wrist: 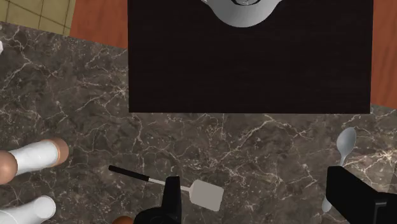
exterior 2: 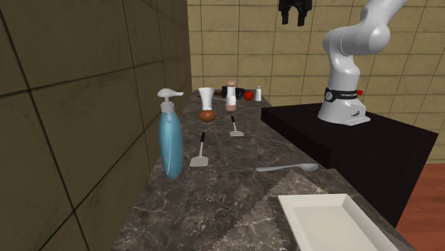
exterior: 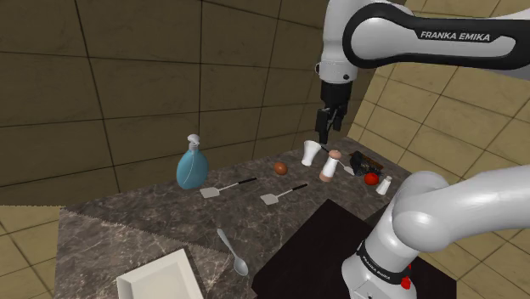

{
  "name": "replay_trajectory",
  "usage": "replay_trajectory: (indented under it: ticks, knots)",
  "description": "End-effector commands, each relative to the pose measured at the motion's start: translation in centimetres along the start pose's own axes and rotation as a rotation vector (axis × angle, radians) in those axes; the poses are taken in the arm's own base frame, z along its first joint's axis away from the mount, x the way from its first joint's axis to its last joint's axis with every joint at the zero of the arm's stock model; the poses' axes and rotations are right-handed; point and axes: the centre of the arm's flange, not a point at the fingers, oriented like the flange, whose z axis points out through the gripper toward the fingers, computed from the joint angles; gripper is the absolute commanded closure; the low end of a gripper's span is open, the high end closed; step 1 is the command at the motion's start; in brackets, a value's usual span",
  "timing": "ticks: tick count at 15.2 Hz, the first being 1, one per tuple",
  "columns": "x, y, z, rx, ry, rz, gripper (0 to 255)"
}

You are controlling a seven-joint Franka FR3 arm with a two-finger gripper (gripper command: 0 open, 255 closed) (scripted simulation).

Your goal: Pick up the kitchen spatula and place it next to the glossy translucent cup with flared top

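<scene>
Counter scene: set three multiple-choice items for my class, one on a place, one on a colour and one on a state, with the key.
1. Where does the spoon lie?
A. In the flared cup.
B. On the counter, beside the white tray.
C. On the black stand.

2. What colour is the pump bottle?
A. Red.
B. Green.
C. Blue.

3. How is the end effector?
A. Open, holding nothing.
B. Shut on a spatula.
C. Shut on the spoon.

Key:
1 B: the spoon rests on the marble just off the tray's corner.
2 C: the bottle's body is blue under a white pump.
3 A: in the wrist view its two fingers stand wide apart above the counter and clasp nothing.
</scene>
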Motion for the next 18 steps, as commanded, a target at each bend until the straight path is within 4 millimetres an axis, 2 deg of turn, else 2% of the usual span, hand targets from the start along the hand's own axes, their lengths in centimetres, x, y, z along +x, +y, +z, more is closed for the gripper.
replay_trajectory:
  ticks: [1, 10, 18]
  knots:
    - [0.0, 0.0, 0.0, 0.0, 0.0, 0.0, 0]
    - [8.2, 2.9, 7.5, 0.0, 0.041, -0.267, 0]
    - [16.1, 3.5, 13.8, -0.001, 0.078, -0.504, 0]
